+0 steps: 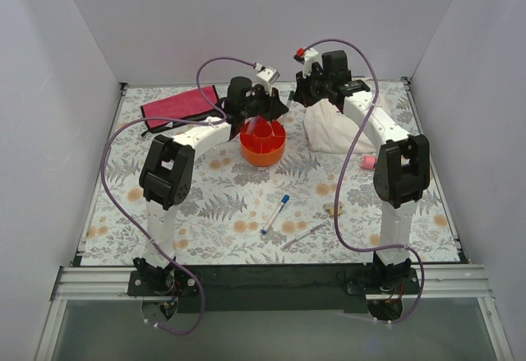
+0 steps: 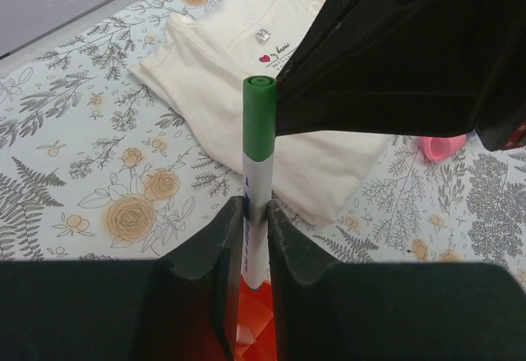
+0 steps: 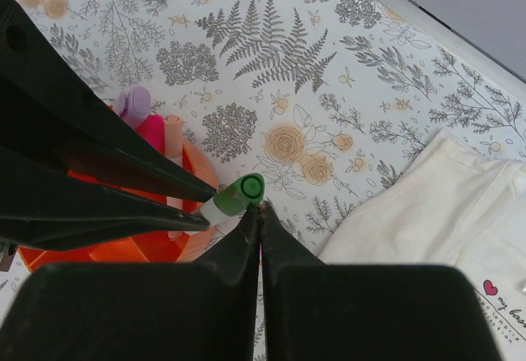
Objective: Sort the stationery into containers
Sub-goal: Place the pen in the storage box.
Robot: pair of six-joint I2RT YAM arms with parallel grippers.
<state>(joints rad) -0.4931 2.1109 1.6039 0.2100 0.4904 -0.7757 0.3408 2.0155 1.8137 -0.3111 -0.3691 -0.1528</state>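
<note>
1. Three items are already stood in the orange-red divided tub (image 1: 263, 157): a lilac highlighter (image 3: 134, 104), a pink highlighter (image 3: 153, 131) and a pale thin marker (image 3: 173, 151).
2. Four items are left loose on the floral table cover (image 1: 205, 205): a blue-capped marker (image 1: 276, 214), a grey pen (image 1: 304, 233), a small tan block (image 1: 333, 209) and a pink lump (image 1: 370, 161). The sorting is therefore judged to be roughly half done.
3. The green-capped marker (image 2: 257, 155) is clamped by its white barrel between the fingers of the left gripper (image 2: 251, 213). It is held upright, cap uppermost, directly over the tub, whose orange interior is seen just below the fingers. It has not yet been released.
4. The right gripper (image 3: 261, 213) is seen with its fingers pressed together and nothing held between them. Its tips lie just beside the green cap. Whether they touch the cap cannot be told.
5. The step in hand is judged to be the lowering of the green-capped marker into a compartment.
</note>
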